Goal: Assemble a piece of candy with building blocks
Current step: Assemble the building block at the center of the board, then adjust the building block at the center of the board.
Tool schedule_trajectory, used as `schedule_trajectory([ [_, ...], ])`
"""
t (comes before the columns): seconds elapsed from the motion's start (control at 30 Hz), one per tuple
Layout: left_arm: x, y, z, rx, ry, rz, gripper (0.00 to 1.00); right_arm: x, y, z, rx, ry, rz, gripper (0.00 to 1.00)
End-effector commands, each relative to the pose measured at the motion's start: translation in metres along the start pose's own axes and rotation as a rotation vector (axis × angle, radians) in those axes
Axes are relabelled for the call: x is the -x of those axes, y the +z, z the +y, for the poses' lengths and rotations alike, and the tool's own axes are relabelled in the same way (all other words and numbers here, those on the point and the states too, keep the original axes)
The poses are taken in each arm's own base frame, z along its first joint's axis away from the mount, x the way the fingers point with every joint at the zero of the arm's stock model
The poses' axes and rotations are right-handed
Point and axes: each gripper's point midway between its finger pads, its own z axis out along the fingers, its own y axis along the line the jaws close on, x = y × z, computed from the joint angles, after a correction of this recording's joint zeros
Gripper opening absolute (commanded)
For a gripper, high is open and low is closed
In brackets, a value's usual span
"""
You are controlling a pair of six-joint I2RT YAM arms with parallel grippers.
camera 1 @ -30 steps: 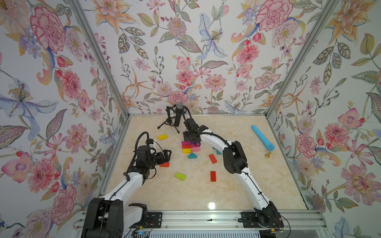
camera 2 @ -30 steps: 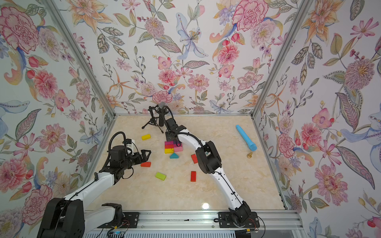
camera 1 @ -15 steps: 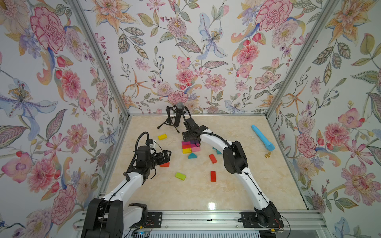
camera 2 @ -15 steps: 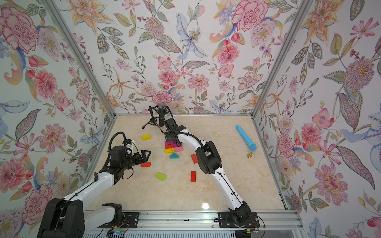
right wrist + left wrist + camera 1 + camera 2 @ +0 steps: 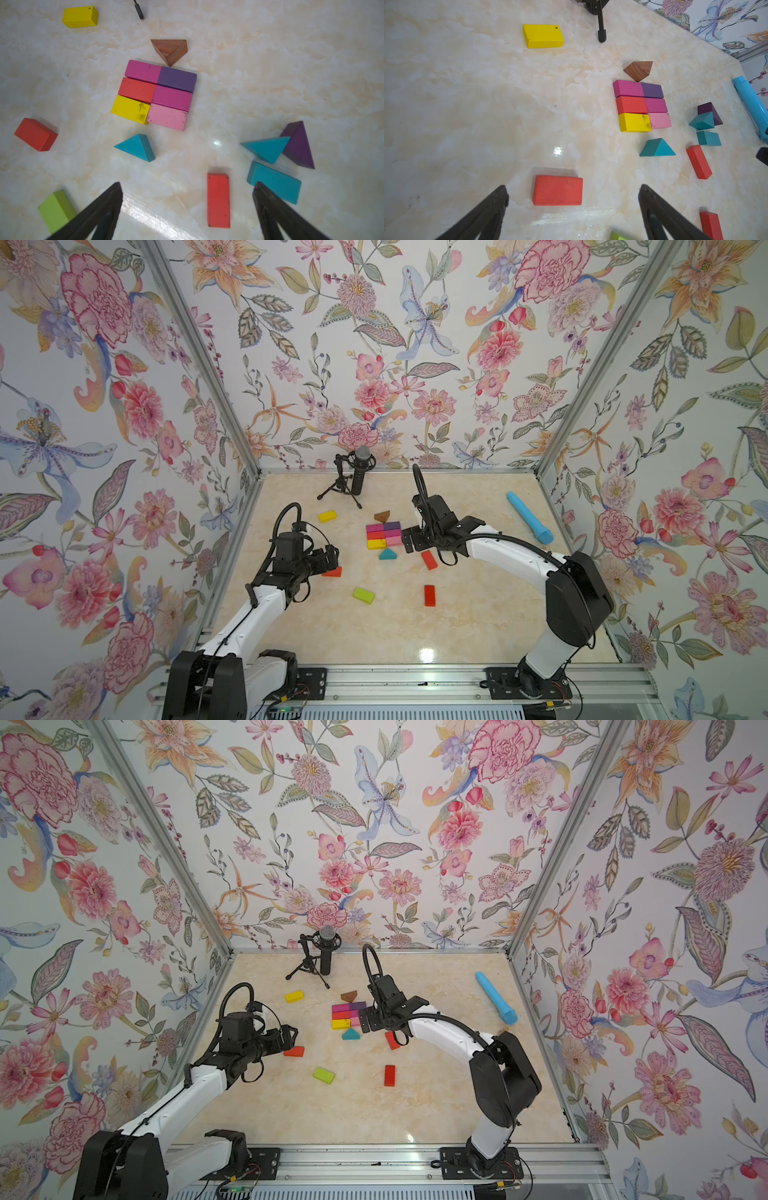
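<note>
Snugly together, six painted bricks [image 5: 154, 94], brown triangle [image 5: 169, 51] alongside.

1. A purpose-built robot test booth, most likely in a lab rather than a home, though nothing beyond its walls shows.
2. Floral wallpaper panels [image 5: 374, 364] box in a marble-look tabletop [image 5: 374, 635], joined by bare aluminium posts [image 5: 199, 356].
3. A left arm [image 5: 241, 630] and a right arm [image 5: 511, 556] are bolted to an aluminium rail [image 5: 395, 676] along the front edge.
4. A microphone on a tripod [image 5: 357, 472] stands by the back wall.

6 packed bricks [image 5: 384, 536] lie between 2 triangles [image 5: 382, 516].
</note>
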Motion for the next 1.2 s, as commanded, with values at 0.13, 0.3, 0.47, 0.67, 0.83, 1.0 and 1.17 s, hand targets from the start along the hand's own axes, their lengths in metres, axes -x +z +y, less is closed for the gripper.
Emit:
schedule_trajectory([
  [0.13,-0.014,0.000,-0.040,-0.041,0.082,0.007,0.99,-0.051,0.001,-0.048,0.005,0.132,0.046,1.00],
  [0.3,-0.023,0.015,-0.084,-0.148,0.095,0.020,0.99,-0.052,0.021,-0.071,0.014,0.184,0.085,1.00],
  [0.47,-0.025,0.031,-0.095,-0.172,0.101,0.035,0.99,-0.054,0.045,-0.051,0.067,0.131,0.145,0.99],
  [0.67,-0.024,0.033,-0.096,-0.171,0.110,0.034,0.99,-0.060,0.056,-0.033,0.073,0.081,0.188,0.96],
  [0.83,-0.022,0.035,-0.098,-0.175,0.122,0.035,0.99,-0.072,0.066,-0.025,0.036,0.015,0.259,0.85],
  [1.0,-0.021,0.035,-0.101,-0.194,0.119,0.032,0.99,-0.078,0.070,-0.020,-0.010,-0.053,0.303,0.64],
  [1.17,-0.021,0.033,-0.099,-0.200,0.113,0.028,0.99,-0.077,0.070,-0.029,-0.060,-0.101,0.324,0.52],
])
